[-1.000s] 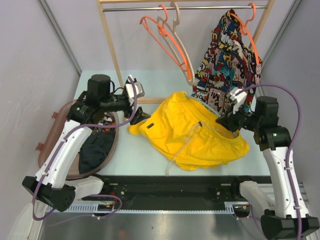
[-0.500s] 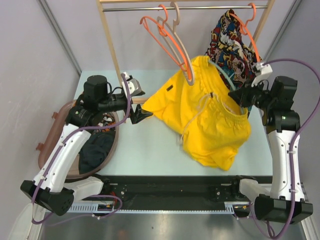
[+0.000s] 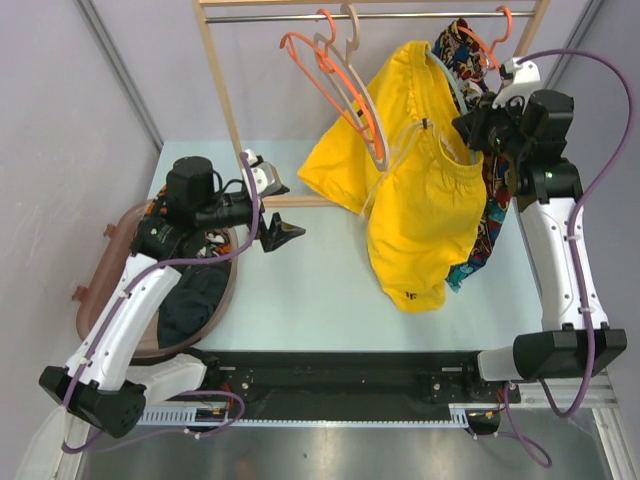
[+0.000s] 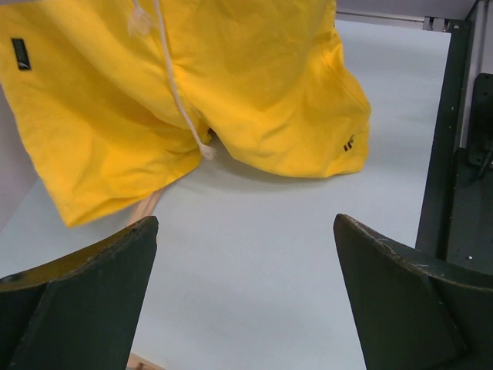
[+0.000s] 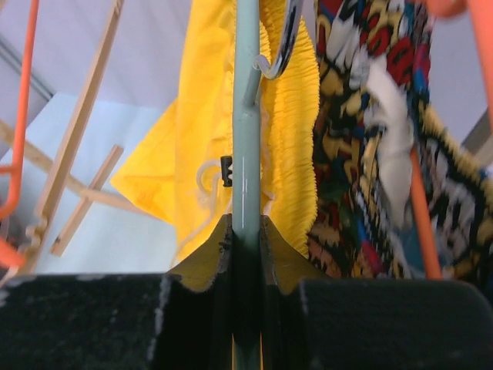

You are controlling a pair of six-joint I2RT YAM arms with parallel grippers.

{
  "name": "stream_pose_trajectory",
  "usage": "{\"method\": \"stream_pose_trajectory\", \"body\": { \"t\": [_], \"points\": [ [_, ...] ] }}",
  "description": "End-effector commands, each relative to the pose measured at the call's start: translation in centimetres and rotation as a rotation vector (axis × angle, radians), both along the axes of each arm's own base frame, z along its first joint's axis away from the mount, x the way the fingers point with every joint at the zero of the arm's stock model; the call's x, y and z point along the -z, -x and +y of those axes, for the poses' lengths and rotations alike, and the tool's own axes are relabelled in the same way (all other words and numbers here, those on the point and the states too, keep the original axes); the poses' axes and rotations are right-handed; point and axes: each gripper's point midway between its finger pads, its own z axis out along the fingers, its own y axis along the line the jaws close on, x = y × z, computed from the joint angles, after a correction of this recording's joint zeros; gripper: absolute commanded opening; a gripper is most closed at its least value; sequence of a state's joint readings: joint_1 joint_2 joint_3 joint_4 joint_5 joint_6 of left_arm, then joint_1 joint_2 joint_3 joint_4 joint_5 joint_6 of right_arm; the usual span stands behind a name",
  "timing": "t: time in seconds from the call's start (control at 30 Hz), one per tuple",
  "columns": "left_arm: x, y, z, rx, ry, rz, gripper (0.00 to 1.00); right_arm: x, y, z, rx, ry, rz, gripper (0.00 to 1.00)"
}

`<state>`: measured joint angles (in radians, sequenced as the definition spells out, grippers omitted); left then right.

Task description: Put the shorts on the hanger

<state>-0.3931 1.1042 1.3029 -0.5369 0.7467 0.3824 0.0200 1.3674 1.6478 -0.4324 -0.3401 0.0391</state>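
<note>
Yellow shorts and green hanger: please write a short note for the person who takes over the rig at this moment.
Left gripper: open, holds nothing, above the table.
Right gripper: shut on the hanger, held up near the rail.
Shorts: hang from the hanger by the waistband, clear of the table.
Done: the shorts seem to be on the hanger.
Left: probably hook the hanger on the rail, then open the right gripper. I cannot tell whether the hook is on the rail.
</note>
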Motion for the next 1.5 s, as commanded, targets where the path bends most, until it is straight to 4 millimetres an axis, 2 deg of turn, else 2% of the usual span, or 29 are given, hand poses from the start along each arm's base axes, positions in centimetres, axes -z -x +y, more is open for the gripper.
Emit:
{"method": "stream_pose_trajectory", "body": {
  "t": [0.0,0.07,0.13,0.3,0.33,0.4,0.47,0.5,0.63,0.87,0.93,1.0,1.03,1.07,1.1,1.13,1.17,1.27,1.33,1.37,1.4,1.47],
  "points": [
    [-0.6,0.6,0.2,0.003,0.024,-0.032,1.0,-10.7,-0.8,0.4,0.038,-0.038,-0.33,0.0],
    [-0.2,0.7,0.3,0.003,0.015,-0.029,1.0,-12.0,-1.2,0.4,0.044,-0.042,-0.367,0.0],
    [-0.2,0.8,0.4,0.0,0.013,-0.034,1.0,-12.1,-2.2,0.5,0.05,-0.043,-0.37,0.0],
    [0.5,1.1,0.6,0.003,0.007,-0.035,1.0,-14.1,-3.1,0.6,0.063,-0.057,-0.429,0.0],
    [0.6,1.1,0.6,-0.002,0.005,-0.034,1.0,-13.7,-3.8,0.6,0.068,-0.06,-0.421,0.0],
    [0.7,1.2,0.6,-0.001,0.001,-0.03,1.0,-14.6,-4.0,0.6,0.072,-0.065,-0.439,0.0],
    [0.8,1.1,0.7,-0.003,-0.001,-0.033,1.0,-14.3,-5.0,0.6,0.078,-0.065,-0.433,0.0],
    [0.8,1.2,0.7,-0.004,-0.001,-0.033,1.0,-14.8,-5.2,0.5,0.081,-0.068,-0.443,0.0],
    [1.3,1.3,0.9,-0.01,-0.011,-0.031,1.0,-14.1,-6.2,0.7,0.078,-0.069,-0.421,0.0],
    [1.9,1.2,1.1,-0.02,-0.028,-0.027,1.0,-11.6,-7.6,0.5,0.094,-0.051,-0.361,0.0],
    [2.1,0.8,1.3,-0.035,-0.038,-0.02,1.0,-11.0,-8.0,0.5,0.099,-0.038,-0.346,0.0],
    [2.5,0.5,1.3,-0.052,-0.043,0.01,1.0,-11.2,-8.3,0.2,0.117,-0.027,-0.34,0.0],
    [2.8,0.2,1.5,-0.072,-0.051,0.027,1.0,-9.9,-9.1,-0.1,0.123,-0.019,-0.3,0.0],
    [2.9,-0.1,1.5,-0.086,-0.054,0.046,1.0,-10.5,-9.1,-0.4,0.129,-0.02,-0.305,0.0],
    [3.0,-0.4,1.7,-0.108,-0.045,0.074,1.0,-10.2,-9.2,-0.6,0.131,-0.024,-0.294,0.12],
    [3.0,-0.5,1.8,-0.115,-0.035,0.097,1.0,-10.2,-9.1,-0.9,0.134,-0.023,-0.291,0.19],
    [2.9,-0.6,2.0,-0.125,-0.019,0.115,1.0,-10.1,-9.0,-1.0,0.132,-0.026,-0.287,0.32],
    [2.9,-1.5,3.2,-0.195,0.028,0.181,1.0,-11.9,-7.1,-1.1,0.12,-0.032,-0.321,0.48],
    [2.6,-2.1,4.1,-0.239,0.062,0.223,1.0,-12.1,-6.1,-0.9,0.105,-0.028,-0.33,0.54],
    [2.5,-2.3,4.3,-0.246,0.073,0.238,1.0,-13.4,-4.5,-0.8,0.098,-0.03,-0.361,0.59],
    [2.4,-2.7,5.0,-0.275,0.09,0.258,1.0,-13.0,-4.2,-0.6,0.089,-0.029,-0.352,0.62],
    [2.1,-3.1,5.4,-0.302,0.119,0.289,1.0,-14.3,-1.9,-0.1,0.065,-0.019,-0.385,0.69]
  ]
}}
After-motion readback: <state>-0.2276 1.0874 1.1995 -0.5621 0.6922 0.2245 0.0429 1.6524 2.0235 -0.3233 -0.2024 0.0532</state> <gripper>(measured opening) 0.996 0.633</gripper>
